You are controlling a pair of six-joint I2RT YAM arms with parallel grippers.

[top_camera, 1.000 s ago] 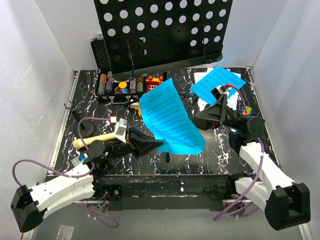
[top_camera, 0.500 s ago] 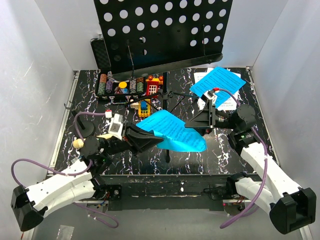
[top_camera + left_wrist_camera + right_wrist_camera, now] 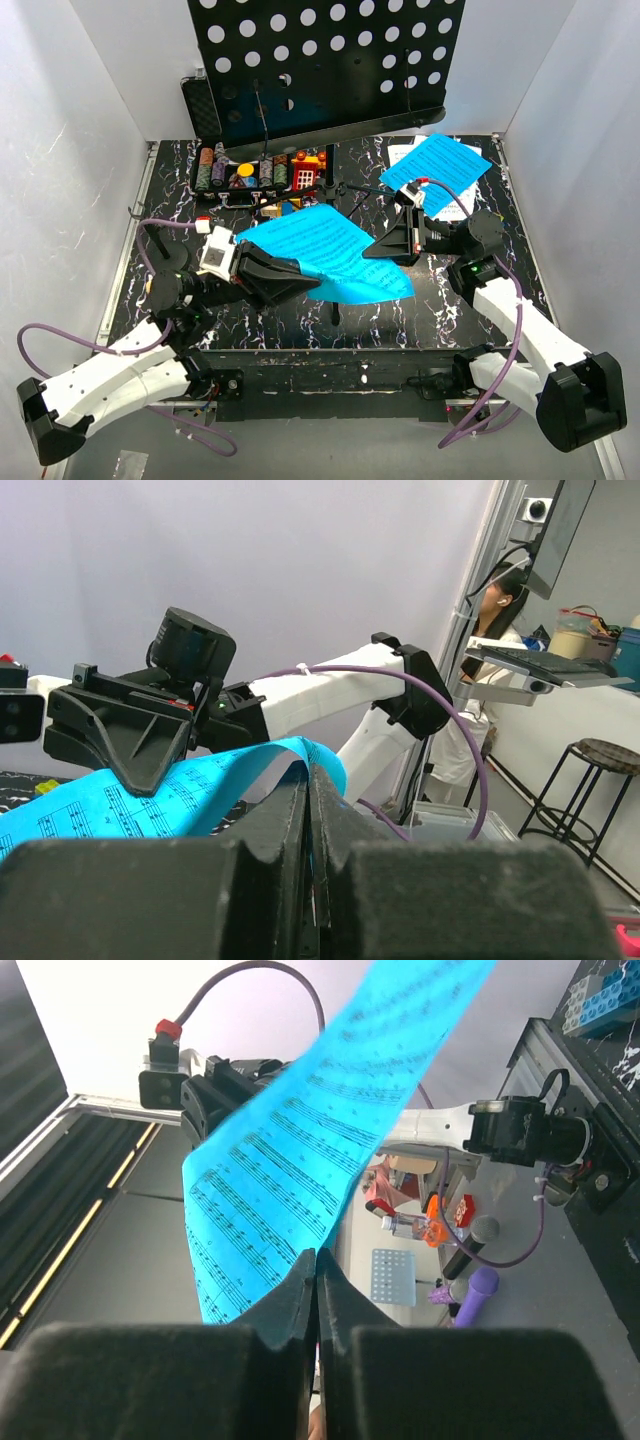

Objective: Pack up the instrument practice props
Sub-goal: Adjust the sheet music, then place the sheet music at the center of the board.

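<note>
Though pinched at both ends, the thin blue sheet (image 3: pixel 330 250) curves.

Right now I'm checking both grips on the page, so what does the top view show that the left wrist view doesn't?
Only the top view: the music stand with its punched desk, a second blue page at the far right, and the chip case. Only the left wrist: a close-up of the left pincer shut on the edge of the blue sheet. Both: that sheet, with the right pincer at its other end.
</note>
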